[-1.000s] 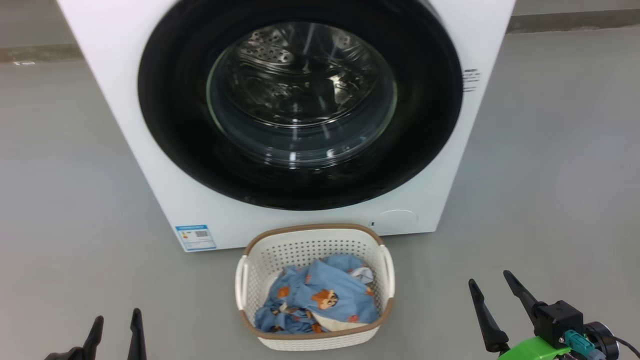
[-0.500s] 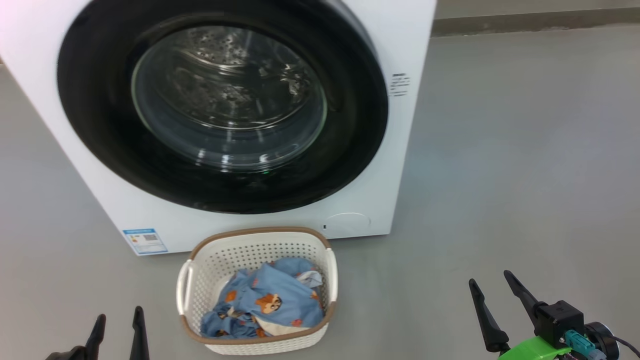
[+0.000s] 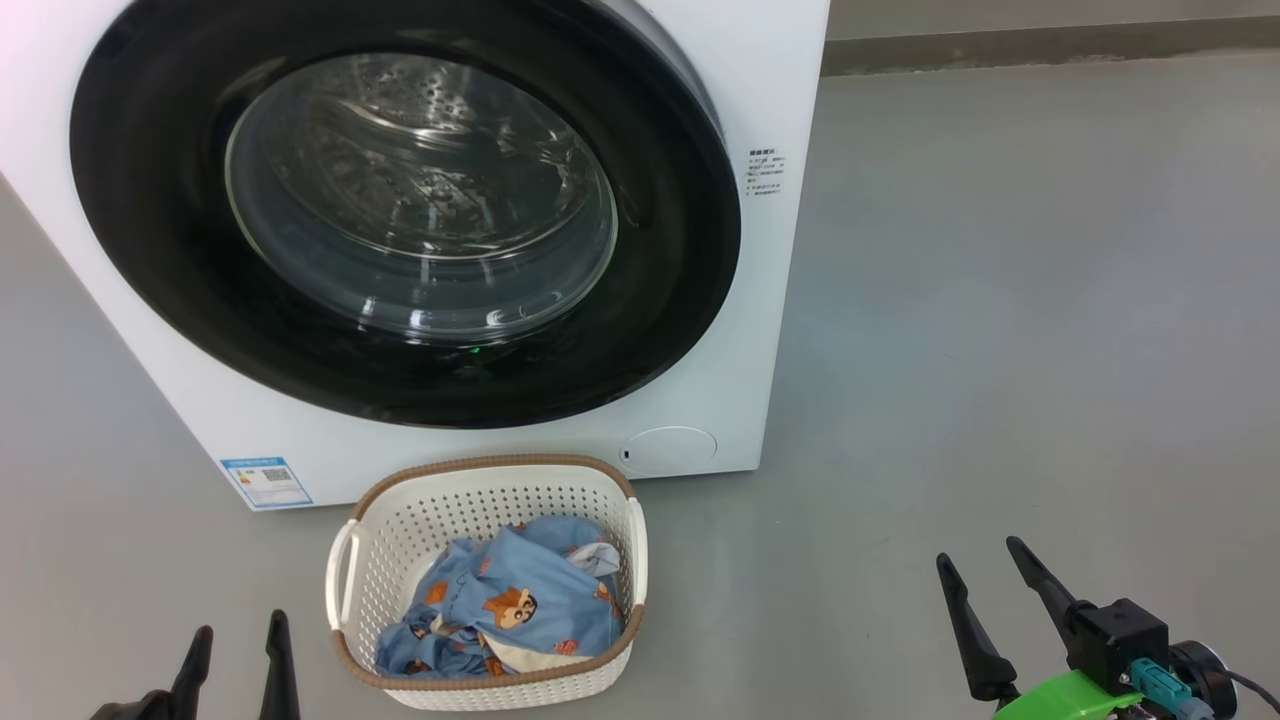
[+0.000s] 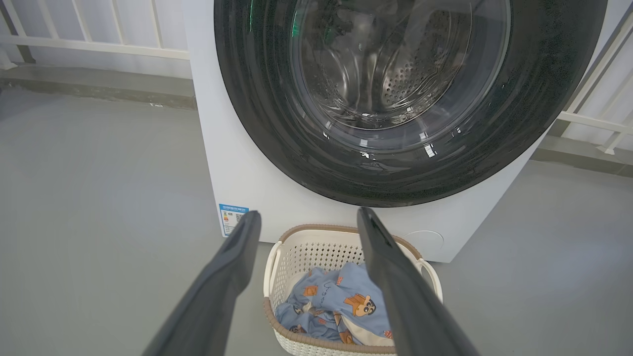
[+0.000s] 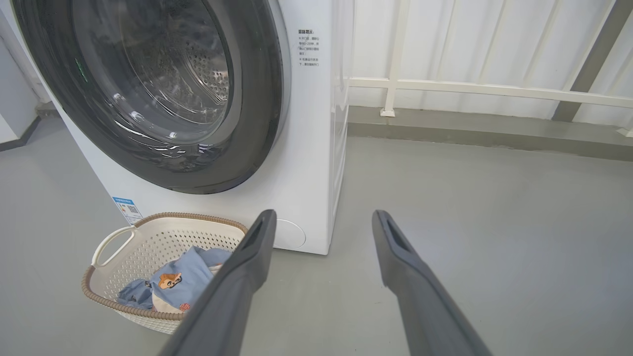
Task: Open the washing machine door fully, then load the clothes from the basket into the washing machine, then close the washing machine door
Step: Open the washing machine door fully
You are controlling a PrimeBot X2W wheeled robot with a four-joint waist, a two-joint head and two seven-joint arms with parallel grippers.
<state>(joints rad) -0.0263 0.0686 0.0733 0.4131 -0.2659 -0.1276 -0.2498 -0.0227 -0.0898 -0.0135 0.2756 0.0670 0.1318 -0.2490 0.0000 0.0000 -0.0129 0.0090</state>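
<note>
Head view has slid the washing machine (image 3: 780,100) and the basket (image 3: 490,468) with the clothes (image 3: 500,610) toward 9 o'clock, so the camera turned, not the things. The washing machine door (image 3: 130,200) is shut, so opening comes first; left tool (image 3: 238,625) at 7 and right tool (image 3: 977,552) at 5 o'clock hang released, empty.

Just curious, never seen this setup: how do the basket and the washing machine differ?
The washing machine is big, boxy, its door shut; the basket is small and open-topped. The basket holds the clothes; the machine's drum looks empty. Both are white, on the grey floor.
</note>
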